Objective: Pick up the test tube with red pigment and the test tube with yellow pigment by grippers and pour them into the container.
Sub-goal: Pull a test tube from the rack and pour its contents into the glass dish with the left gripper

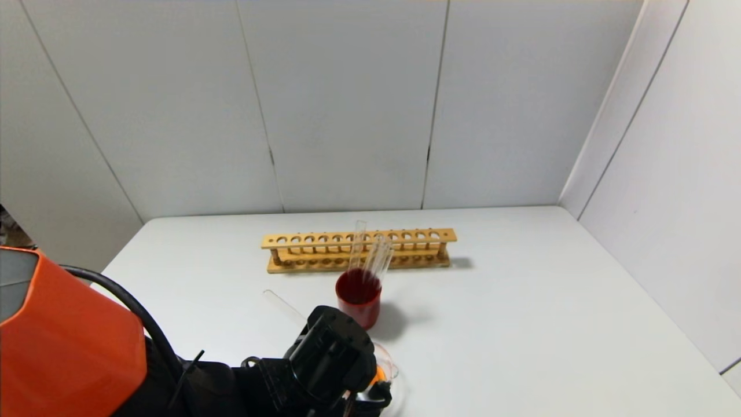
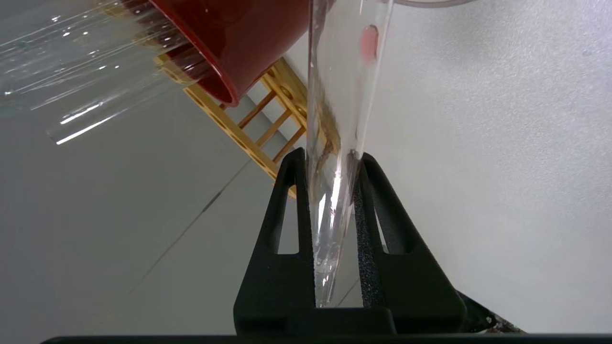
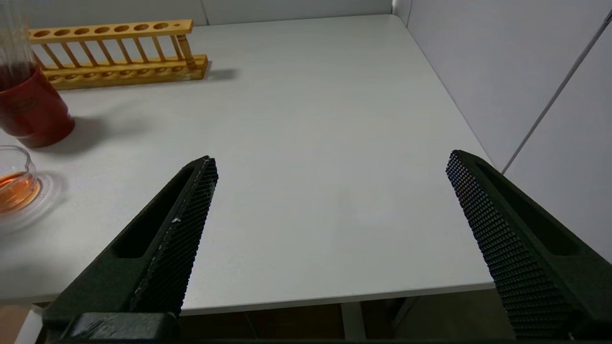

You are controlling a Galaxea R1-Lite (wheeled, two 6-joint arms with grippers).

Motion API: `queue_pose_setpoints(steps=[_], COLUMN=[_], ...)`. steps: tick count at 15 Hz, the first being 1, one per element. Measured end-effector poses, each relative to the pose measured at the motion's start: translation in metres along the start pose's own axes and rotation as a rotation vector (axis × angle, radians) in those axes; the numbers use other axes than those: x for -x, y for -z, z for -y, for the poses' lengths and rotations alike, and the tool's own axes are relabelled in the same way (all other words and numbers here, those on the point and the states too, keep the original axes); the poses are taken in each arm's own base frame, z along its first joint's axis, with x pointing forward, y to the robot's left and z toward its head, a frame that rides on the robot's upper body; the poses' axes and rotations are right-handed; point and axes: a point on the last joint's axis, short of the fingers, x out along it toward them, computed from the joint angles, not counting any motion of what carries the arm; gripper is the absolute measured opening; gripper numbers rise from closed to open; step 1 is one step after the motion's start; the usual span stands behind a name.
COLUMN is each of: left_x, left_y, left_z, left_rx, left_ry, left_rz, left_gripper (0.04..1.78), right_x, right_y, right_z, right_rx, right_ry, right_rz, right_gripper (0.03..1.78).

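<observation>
Left hand tips a tube at the beaker; right hand idle and wide.

Head view: the left hand [image 1: 370, 388] sits low at the near edge of the surface [image 1: 521, 324], over the container [image 1: 386, 362], with the red cup [image 1: 359, 298] and wooden rack [image 1: 359, 249] behind it. Left wrist view: its fingers [image 2: 291, 200] are clamped on a clear test tube [image 2: 342, 119] bearing a red drop. Right wrist view: the right hand [image 3: 330, 191] hangs spread wide over bare surface; the container [image 3: 16, 184] holds orange liquid near the cup.

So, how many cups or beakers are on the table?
2. A dark red cup stands before the wooden rack; a glass beaker with orange liquid sits nearer the robot, partly hidden behind the left gripper.
</observation>
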Motion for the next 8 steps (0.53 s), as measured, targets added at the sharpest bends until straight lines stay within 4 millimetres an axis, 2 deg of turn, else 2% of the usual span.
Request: queue_pose_setpoints(steps=[8], left_x=[0.013], left_y=[-0.003], left_z=[-0.019], left_rx=[-0.075], left_ry=[-0.077], left_rz=[-0.056], left_gripper=[0.3], right_x=[0.0], right_y=[0.0], right_z=[0.0], right_rx=[0.0], right_ry=[-0.001], right_rz=[0.0], right_gripper=[1.75])
